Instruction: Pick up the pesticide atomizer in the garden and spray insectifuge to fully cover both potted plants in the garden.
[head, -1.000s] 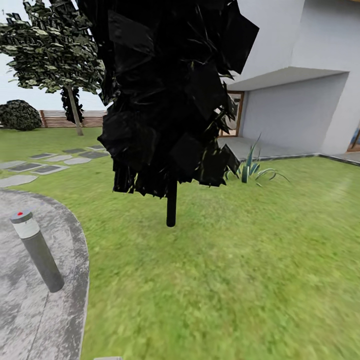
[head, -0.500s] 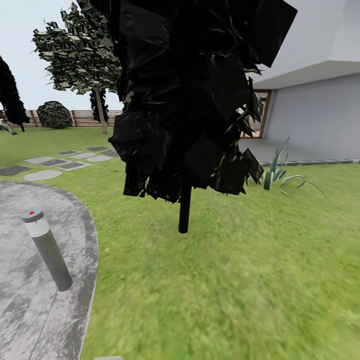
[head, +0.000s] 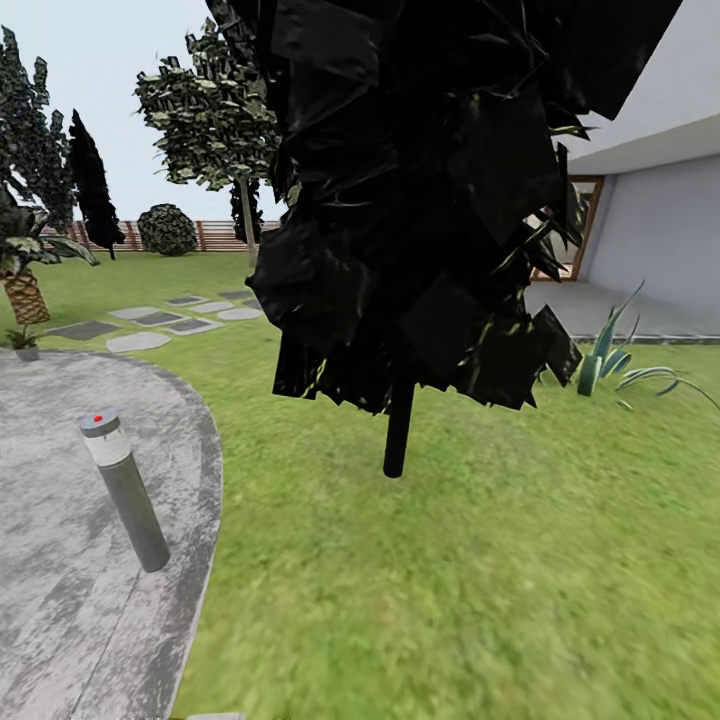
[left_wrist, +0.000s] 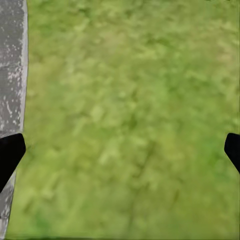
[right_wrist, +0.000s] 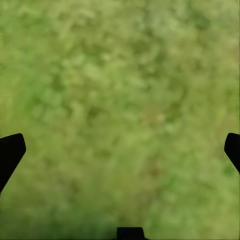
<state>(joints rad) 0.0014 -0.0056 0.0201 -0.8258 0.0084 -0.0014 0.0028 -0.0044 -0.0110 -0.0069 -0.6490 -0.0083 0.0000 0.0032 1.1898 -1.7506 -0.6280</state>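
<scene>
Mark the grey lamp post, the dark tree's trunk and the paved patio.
Lamp post (head: 128, 493), head view, mid-shaft.
Dark tree trunk (head: 398, 435), head view, lower stem.
Paved patio (head: 60, 560), head view, bare paving.

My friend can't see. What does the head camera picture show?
A big black-leaved tree stands close ahead on a green lawn. A short grey lamp post leans on the grey paved patio at the left, and a white house is at the right.

a black-leaved tree with a thin dark trunk (head: 397, 430) stands dead ahead, its crown blocking the middle. a grey cylindrical lamp post (head: 127, 492) rises near left on the mottled grey paved patio (head: 60, 580). the green lawn (head: 520, 580) lies open near right.
</scene>
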